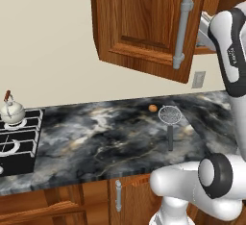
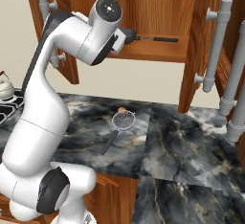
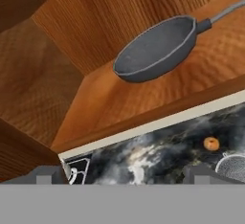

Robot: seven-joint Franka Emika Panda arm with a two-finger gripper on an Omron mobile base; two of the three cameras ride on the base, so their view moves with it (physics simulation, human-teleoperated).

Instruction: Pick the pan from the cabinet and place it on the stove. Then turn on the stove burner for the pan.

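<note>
The dark grey pan (image 3: 158,48) lies on the open cabinet's wooden shelf (image 3: 143,98), its handle pointing to the upper right in the hand view. My gripper (image 3: 123,174) is open in front of the shelf edge, short of the pan and holding nothing. From the right base view the pan's thin handle (image 2: 160,39) sticks out on the shelf (image 2: 158,51) beside my hand, and the arm hides the pan's bowl. The stove (image 1: 17,142) sits at the counter's far left, its corner (image 3: 79,168) also showing below the shelf.
The open cabinet door (image 1: 144,22) with its grey bar handle (image 1: 182,31) hangs over the counter. A white kettle (image 1: 10,111) stands on the stove. A mesh strainer (image 1: 169,115) and a small orange ball (image 1: 152,107) lie on the marble counter (image 1: 105,142).
</note>
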